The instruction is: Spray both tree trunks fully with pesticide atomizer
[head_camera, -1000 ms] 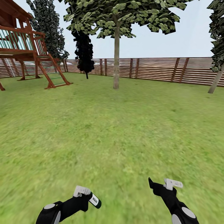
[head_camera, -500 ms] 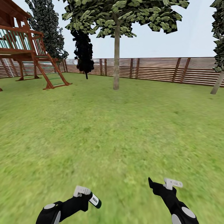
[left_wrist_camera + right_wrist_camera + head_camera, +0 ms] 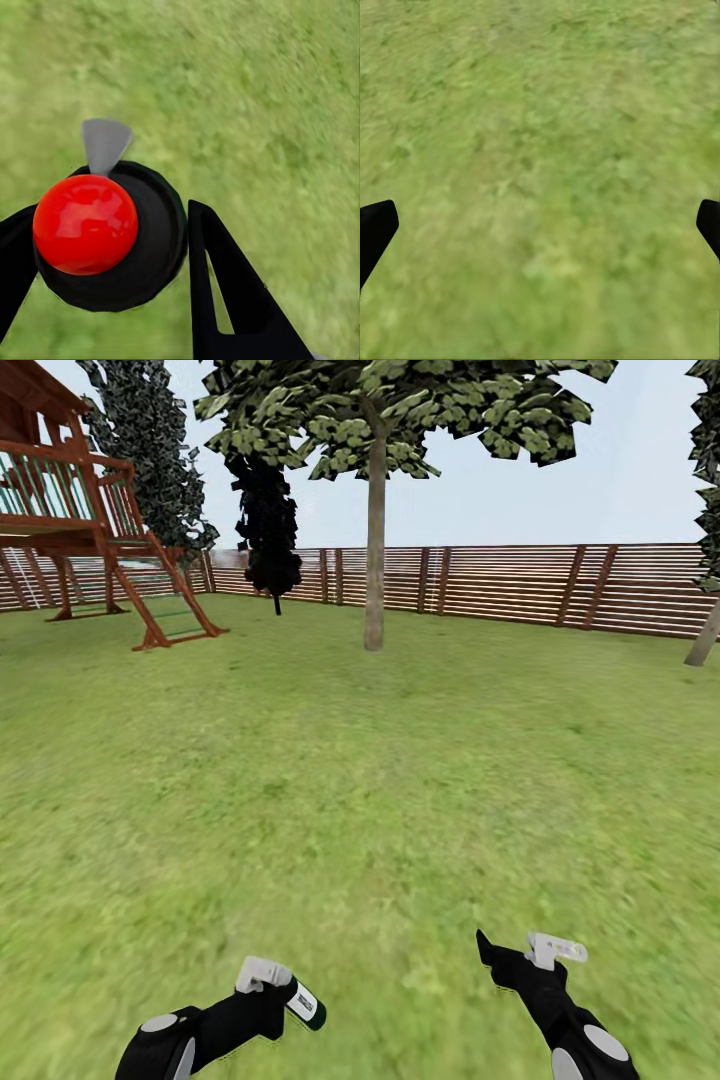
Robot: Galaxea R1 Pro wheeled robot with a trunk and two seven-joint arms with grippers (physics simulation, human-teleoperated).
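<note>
My left gripper [image 3: 272,988] is shut on the pesticide atomizer [image 3: 306,1006], a slim dark bottle with a pale label, held low over the garden grass. In the left wrist view the atomizer [image 3: 97,232] shows a red cap and a grey nozzle, and a black finger [image 3: 225,285] presses against its side. My right gripper [image 3: 520,952] hangs open over bare grass, its fingertips [image 3: 375,229] spread wide apart. One tree trunk [image 3: 375,560] rises straight ahead, far across the lawn. A second tree trunk [image 3: 704,640] leans at the right edge.
A wooden playhouse [image 3: 80,510] with a ladder stands at the far left. A dark bush [image 3: 268,525] and a slat fence [image 3: 520,585] lie behind the middle tree. Open lawn [image 3: 360,780] stretches between me and the trees.
The whole view has shifted slightly: the playhouse and the right tree have drifted outward, so the camera has moved. Both arms keep their pose, and the atomizer stays in the left gripper.
</note>
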